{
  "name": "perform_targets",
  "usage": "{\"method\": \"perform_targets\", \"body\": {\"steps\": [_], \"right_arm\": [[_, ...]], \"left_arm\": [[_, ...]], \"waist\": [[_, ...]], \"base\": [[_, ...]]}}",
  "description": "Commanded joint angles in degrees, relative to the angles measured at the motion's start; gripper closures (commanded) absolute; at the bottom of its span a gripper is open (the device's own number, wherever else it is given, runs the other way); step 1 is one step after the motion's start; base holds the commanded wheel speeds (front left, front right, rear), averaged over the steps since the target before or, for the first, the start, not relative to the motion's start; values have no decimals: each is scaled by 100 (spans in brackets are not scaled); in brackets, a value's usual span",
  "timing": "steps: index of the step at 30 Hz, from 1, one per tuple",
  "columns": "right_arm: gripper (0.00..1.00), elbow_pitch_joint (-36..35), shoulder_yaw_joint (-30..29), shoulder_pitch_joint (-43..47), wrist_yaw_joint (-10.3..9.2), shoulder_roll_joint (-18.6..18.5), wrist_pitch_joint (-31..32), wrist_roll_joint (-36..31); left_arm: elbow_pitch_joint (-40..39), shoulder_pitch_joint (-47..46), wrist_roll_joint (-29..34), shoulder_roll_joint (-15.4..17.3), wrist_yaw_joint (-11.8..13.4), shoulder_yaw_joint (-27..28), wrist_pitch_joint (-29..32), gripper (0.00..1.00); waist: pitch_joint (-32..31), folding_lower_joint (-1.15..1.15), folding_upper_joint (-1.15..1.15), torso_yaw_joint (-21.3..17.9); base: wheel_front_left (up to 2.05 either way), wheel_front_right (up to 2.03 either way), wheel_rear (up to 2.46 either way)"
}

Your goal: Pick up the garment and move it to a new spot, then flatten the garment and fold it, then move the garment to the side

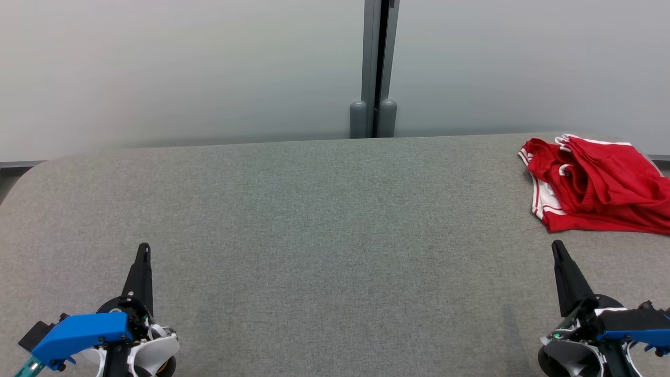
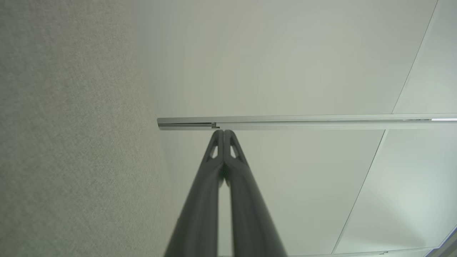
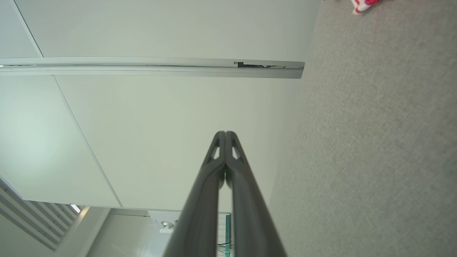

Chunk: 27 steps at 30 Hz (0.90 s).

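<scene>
The garment [image 1: 596,186], red with white trim, lies crumpled at the far right of the grey fabric table [image 1: 324,220], partly cut off by the head view's right edge. A small corner of the garment [image 3: 364,5] shows at the top of the right wrist view. My left gripper [image 1: 143,250] hovers at the lower left, shut and holding nothing, its tips [image 2: 224,132] pressed together. At the lower right my right gripper [image 1: 557,246] is likewise shut and empty, just below and left of the garment, with its tips [image 3: 225,133] touching.
A pale wall runs behind the table, with a grey vertical post [image 1: 374,68] at its middle. The table's far edge is rounded at the left corner [image 1: 36,167].
</scene>
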Motion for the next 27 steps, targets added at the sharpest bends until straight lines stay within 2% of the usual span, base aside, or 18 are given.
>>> {"method": "perform_targets", "body": {"steps": [1, 27], "right_arm": [[100, 9, -19, -81, 2, 9, 23, 10], [100, 9, -16, -74, 2, 7, 21, 13]], "left_arm": [[-22, -56, -15, -11, -55, 11, 22, 100], [-22, -56, -16, -11, -56, 10, 21, 100]], "waist": [[0, 0, 0, 0], [0, 0, 0, 0]], "base": [[0, 0, 0], [0, 0, 0]]}}
